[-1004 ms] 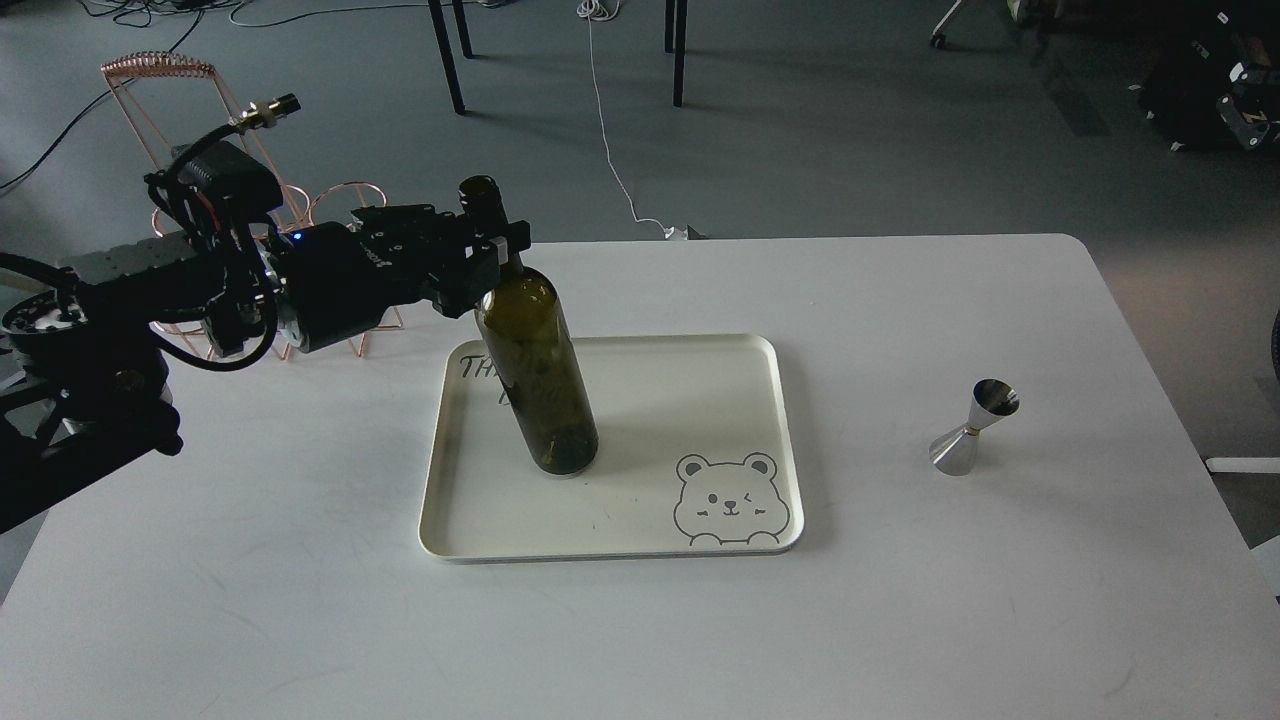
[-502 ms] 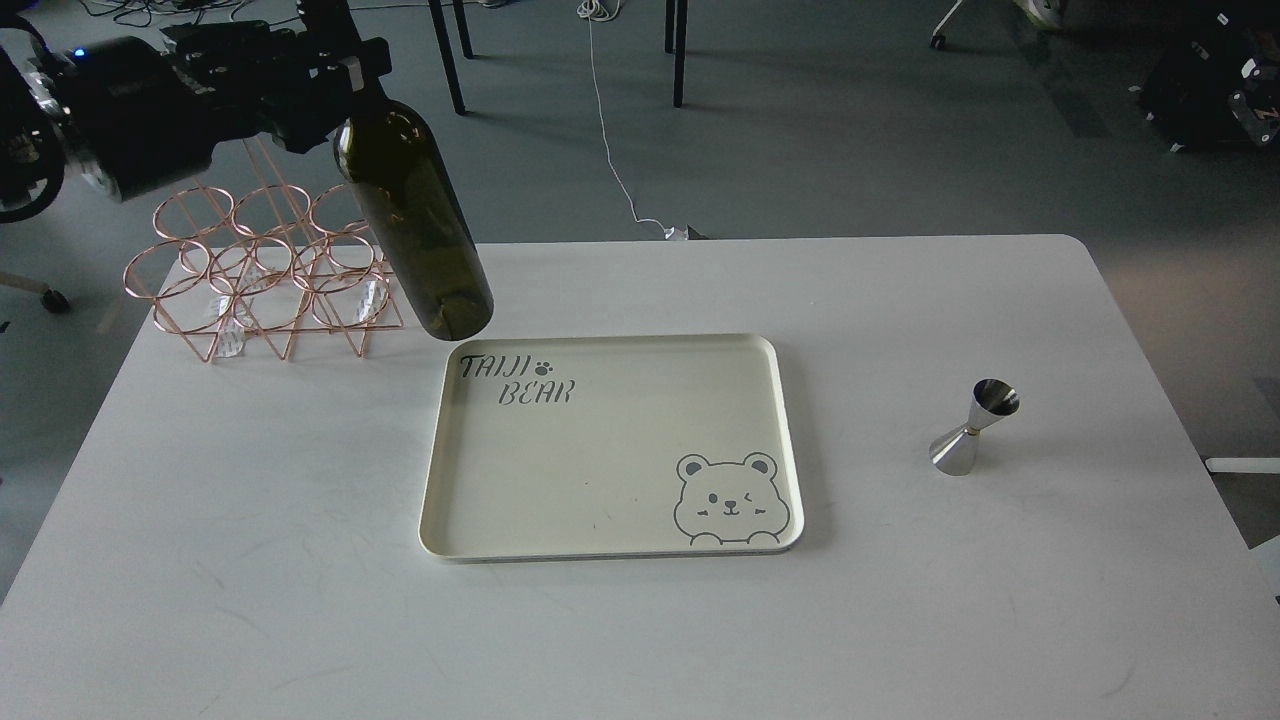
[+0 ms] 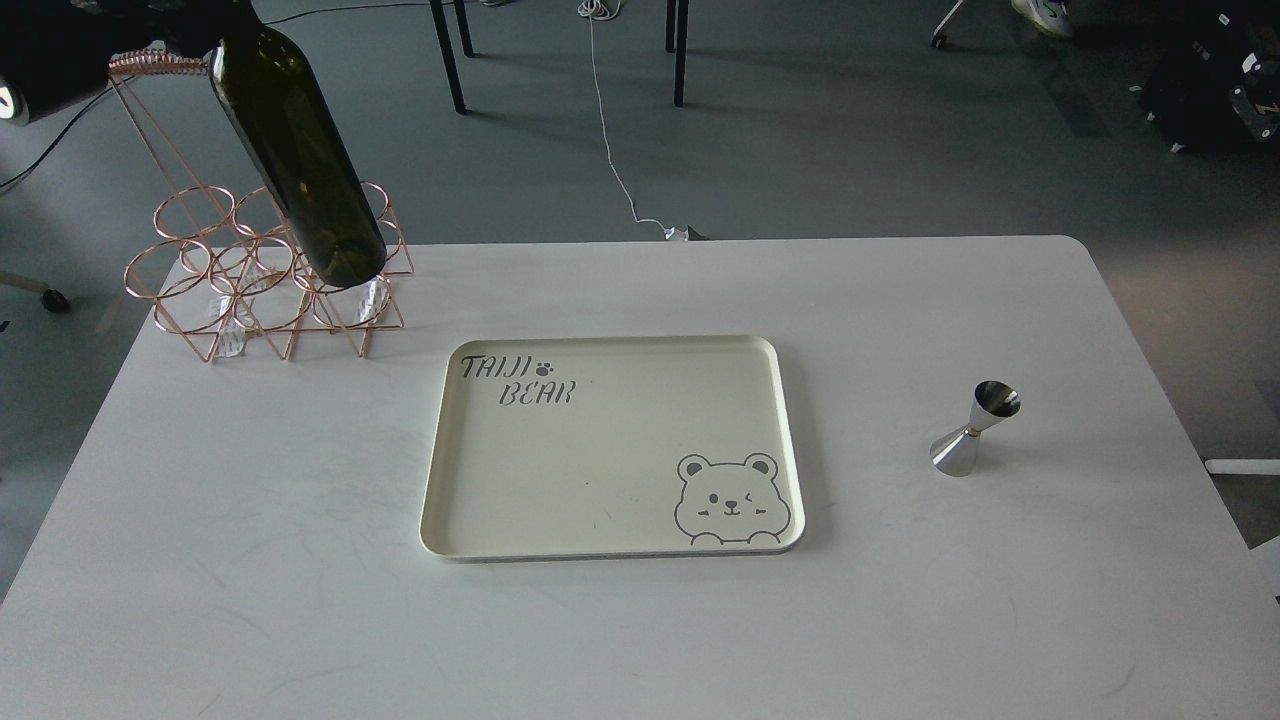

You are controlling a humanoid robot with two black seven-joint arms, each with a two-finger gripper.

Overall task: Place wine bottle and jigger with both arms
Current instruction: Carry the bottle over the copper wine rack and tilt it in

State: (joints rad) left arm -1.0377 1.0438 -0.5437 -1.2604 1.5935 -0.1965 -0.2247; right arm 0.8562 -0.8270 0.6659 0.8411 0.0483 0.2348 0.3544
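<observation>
Although the wine bottle [image 3: 298,160] hangs tilted above the copper wire rack [image 3: 265,270] at the table's [image 3: 300,560] far-left corner, its neck is cut off by the top edge, base pointing down-right. Whether the left claw grips it cannot be told; only dark arm housing [image 3: 50,50] shows. The jigger [image 3: 975,428] stands apart, right of the tray [image 3: 610,545].

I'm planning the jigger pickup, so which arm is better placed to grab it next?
Probably the right. The jigger stands on the table's right side, far from the left arm, which is busy holding the wine bottle aloft over the copper wire rack.
</observation>
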